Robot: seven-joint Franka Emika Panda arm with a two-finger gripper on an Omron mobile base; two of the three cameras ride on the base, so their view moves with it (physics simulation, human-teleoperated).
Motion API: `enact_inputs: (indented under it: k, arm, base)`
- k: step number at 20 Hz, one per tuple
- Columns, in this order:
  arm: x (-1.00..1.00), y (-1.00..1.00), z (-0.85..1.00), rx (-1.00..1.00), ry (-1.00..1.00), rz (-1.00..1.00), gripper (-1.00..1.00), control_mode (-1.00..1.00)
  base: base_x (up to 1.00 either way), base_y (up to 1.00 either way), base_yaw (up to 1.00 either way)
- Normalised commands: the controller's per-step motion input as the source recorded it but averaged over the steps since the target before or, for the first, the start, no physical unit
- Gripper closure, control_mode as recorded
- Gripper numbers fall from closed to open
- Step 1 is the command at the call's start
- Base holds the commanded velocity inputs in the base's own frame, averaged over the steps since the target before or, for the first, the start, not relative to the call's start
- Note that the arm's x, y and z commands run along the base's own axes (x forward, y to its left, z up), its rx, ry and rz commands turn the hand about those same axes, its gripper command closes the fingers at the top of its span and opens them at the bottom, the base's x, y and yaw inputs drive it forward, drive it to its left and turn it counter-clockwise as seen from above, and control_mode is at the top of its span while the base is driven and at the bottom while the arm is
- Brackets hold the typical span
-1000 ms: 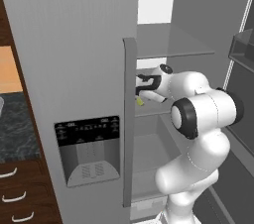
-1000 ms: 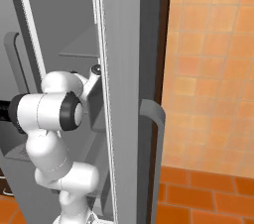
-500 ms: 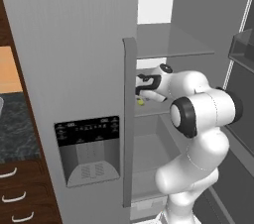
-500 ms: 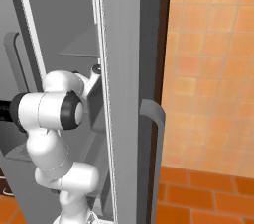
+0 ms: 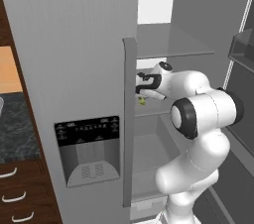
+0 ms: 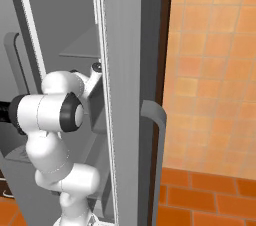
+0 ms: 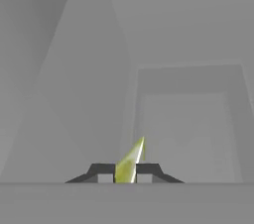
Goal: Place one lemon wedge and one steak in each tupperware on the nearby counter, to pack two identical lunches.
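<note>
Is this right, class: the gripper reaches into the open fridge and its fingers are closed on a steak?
Not quite. The gripper does reach into the open fridge, but its fingers are closed on a yellow-green lemon wedge, not a steak. The hand view shows it.

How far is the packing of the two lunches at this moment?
Done: nothing looks packed yet; no container is visible here. In hand: the gripper is inside the open fridge, its jaws closed on a lemon wedge, also seen at the fingertips from the left base view. Left: carry this wedge to the counter, then the other wedge and both steaks.
</note>
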Motion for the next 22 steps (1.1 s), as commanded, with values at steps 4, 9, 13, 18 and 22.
enact_inputs:
  k: [4,9,13,18,22]
  arm:
    - [-0.32,0.00,0.06,0.00,0.00,-0.01,1.00,-1.00]
    - [-0.84,-0.06,0.13,0.00,-0.02,0.00,1.00,-1.00]
    - [-1.00,-0.13,0.23,0.00,-0.08,0.00,1.00,-1.00]
    - [-0.93,-0.06,0.48,-0.02,-0.07,-0.01,1.00,-1.00]
    - [-0.95,0.00,0.49,-0.09,0.00,-0.03,1.00,-1.00]
  base:
    - [0.00,0.00,0.00]
    - [0.00,0.00,0.00]
    - [0.00,0.00,0.00]
    - [0.00,0.00,0.00]
    - [0.00,0.00,0.00]
